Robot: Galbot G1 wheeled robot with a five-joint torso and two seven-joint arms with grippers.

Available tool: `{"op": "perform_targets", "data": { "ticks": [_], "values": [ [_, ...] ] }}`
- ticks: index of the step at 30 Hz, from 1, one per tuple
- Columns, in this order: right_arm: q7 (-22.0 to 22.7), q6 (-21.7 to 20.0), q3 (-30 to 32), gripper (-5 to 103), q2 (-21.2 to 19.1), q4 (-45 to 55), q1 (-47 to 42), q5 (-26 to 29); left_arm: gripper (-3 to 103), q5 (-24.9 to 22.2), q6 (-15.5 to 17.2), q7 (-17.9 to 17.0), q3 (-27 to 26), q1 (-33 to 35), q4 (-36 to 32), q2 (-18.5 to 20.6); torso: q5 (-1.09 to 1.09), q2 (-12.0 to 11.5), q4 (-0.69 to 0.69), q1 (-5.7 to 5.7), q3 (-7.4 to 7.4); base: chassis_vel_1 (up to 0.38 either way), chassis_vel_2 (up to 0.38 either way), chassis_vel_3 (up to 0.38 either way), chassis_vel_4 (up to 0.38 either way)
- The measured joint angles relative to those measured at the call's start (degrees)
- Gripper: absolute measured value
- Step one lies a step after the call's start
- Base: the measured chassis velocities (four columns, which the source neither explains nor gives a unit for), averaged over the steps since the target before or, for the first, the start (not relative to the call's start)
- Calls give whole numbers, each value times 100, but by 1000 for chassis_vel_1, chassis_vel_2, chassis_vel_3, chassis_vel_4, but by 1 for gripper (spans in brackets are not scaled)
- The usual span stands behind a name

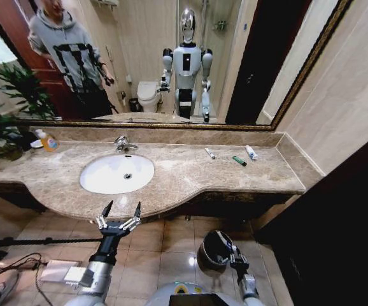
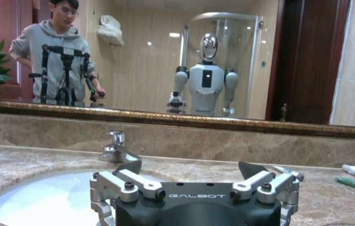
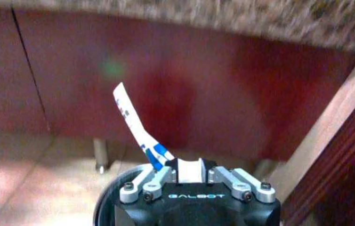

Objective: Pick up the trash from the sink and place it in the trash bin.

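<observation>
wrapper (image 3: 136,129) slants upward from right gripper (image 3: 189,165), seemingly.

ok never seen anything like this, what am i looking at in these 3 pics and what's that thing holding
It's a two-armed wheeled robot facing a bathroom mirror; that's its reflection. The wide picture comes from its head, the others from a camera on each wrist. The left pincer hovers open before the sink. The right pincer is low, over the black trash bin, shut on a white-and-blue wrapper. On the marble counter lie a white tube, a green tube and another white tube, plus a soap bottle.
</observation>
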Motion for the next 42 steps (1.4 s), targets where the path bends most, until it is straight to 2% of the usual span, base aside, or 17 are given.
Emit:
{"op": "perform_targets", "data": {
  "ticks": [4, 11, 20, 23, 32, 36, 38, 39, 40, 42],
  "values": [
    [-31, 9, -33, 21, -2, -406, 179, -92, 100, 0, 0, 0, 0, 0, 0, 0, 0, 0, 0, 0, 0, 0, 0, 0, 0],
    [-90, -11, -91, 21, 69, -1768, 1027, -302, 100, 0, 0, 0, 0, 0, 0, 0, 0, 0, 0, 0, 0, 0, 0, 0, 0],
    [-136, -53, -111, 21, 89, -2695, 1759, -409, 100, 0, 0, 1, 0, 0, 0, 0, -1, 0, 0, 0, 0, 0, 0, 0, 0],
    [-139, 260, -42, 21, 27, -3590, 2260, -682, 100, 0, 0, 0, 0, 0, 0, 0, -1, 0, 1, 0, 0, 0, 0, 0, 0],
    [-187, 263, -36, 21, 6, -4039, 2603, -758, 100, 0, 0, 0, 0, 0, 0, 0, 0, 0, 0, -1, 0, 0, 0, 0, 0],
    [-222, 217, -42, 36, 11, -4054, 2661, -750, 100, 0, 0, 0, 0, 0, 0, 0, 0, 0, 0, 0, 0, 0, 0, 0, 0],
    [-232, 213, -44, 36, 11, -4049, 2659, -749, 100, 0, 0, 0, 0, 0, 0, 0, 0, 0, 0, 0, 0, 0, 0, 0, 0],
    [-241, 209, -45, 47, 8, -4039, 2653, -747, 100, 0, 0, 0, 0, 0, 0, 0, 0, 0, 0, -1, 0, 0, 0, 0, 0],
    [-242, 207, -45, 51, 7, -4024, 2640, -742, 100, 0, 0, 0, 0, 0, 0, 0, 0, 0, 0, -1, 0, 0, 0, 0, 0],
    [-242, 206, -43, 51, 7, -4001, 2621, -738, 100, 0, 0, 1, 0, 0, 0, 0, -1, 0, 0, -1, 0, 0, 0, 0, 0]
  ]
}}
